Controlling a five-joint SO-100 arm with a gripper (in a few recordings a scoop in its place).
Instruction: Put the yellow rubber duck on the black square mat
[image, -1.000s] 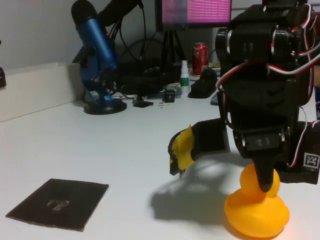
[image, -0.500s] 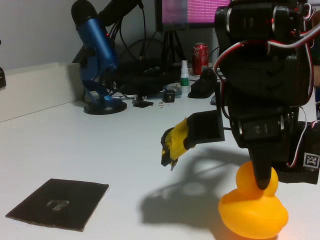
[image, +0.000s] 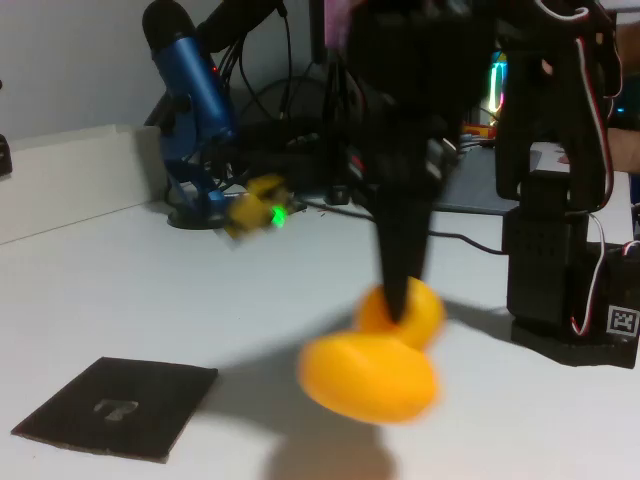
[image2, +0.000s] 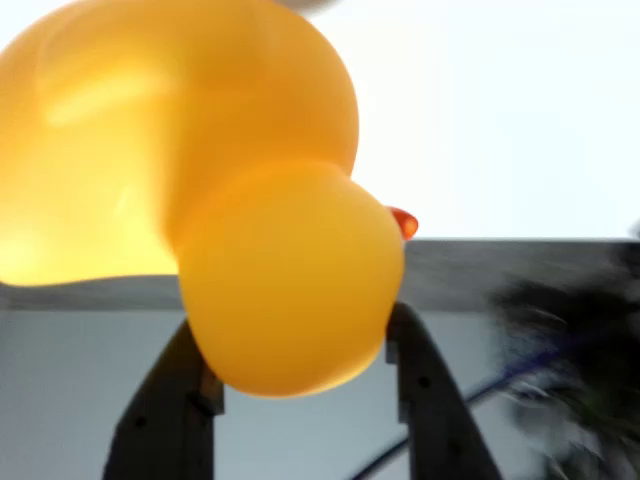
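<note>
The yellow rubber duck hangs clear of the white bench, blurred, with its shadow on the surface beneath it. It sits to the right of the black square mat and apart from it — a stretch of bare bench lies between them in the fixed view. In the wrist view the duck is seen close up, its round head wedged between the two dark fingers, one on each side, the small orange beak poking out to the right. The gripper is thus clamped on the duck's head, and the body hangs off it.

The black arm comes down onto the duck from above in the fixed view. Beyond the mat, at the back of the bench, stands a blue microphone amid cables.

As for progress: the pickup looks done, since the duck is gripped and off the bench. What is left, by this judgement, is the remaining carry across to the mat, lowering the duck onto the black square, and letting go. The mat lies flat and bare, a faint pale mark at its centre.
</note>
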